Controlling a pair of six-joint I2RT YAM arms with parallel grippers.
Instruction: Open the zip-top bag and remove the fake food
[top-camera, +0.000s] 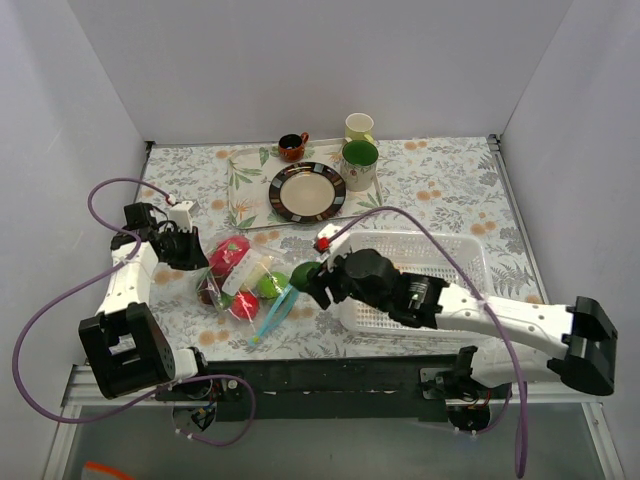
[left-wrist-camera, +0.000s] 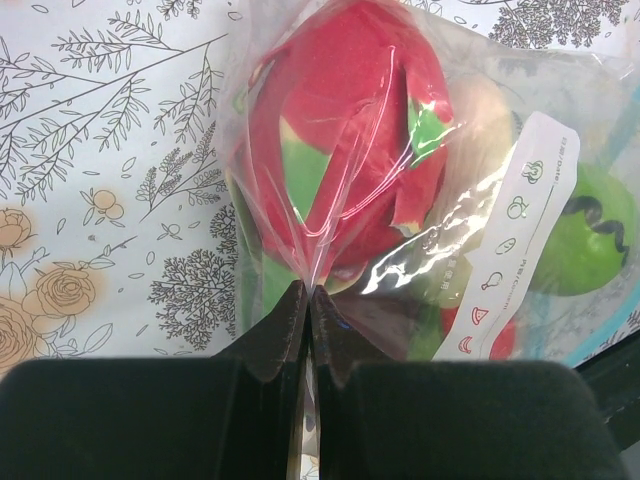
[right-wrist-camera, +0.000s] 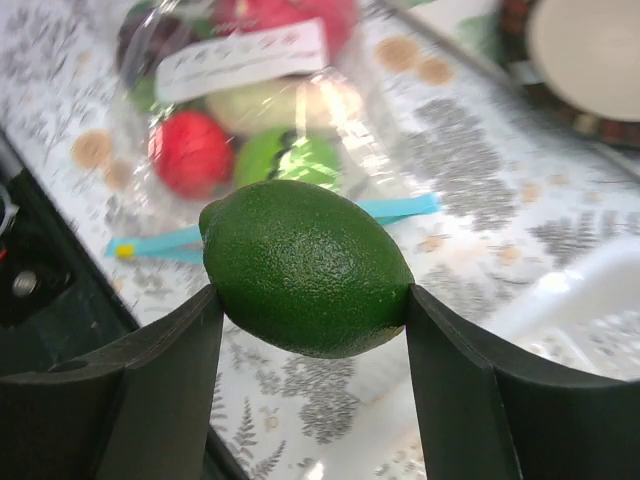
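Green lime (right-wrist-camera: 305, 265) clenched in right pincer (right-wrist-camera: 312, 310) could slip on its rounded skin; left pincer (left-wrist-camera: 308, 296), pinching bag (left-wrist-camera: 400, 230), may tear it.

1. The zip-top bag (left-wrist-camera: 400, 200) runs off my left wrist view's top and right edges; my left fingers (left-wrist-camera: 272, 340) cover its near fold.
2. The fake lime (right-wrist-camera: 305, 268) in my right fingers (right-wrist-camera: 160, 390) hides the middle of the bag's zip strip (right-wrist-camera: 400, 208).
3. The bag's contents and label (right-wrist-camera: 240, 58) print are blurred in my right wrist view.
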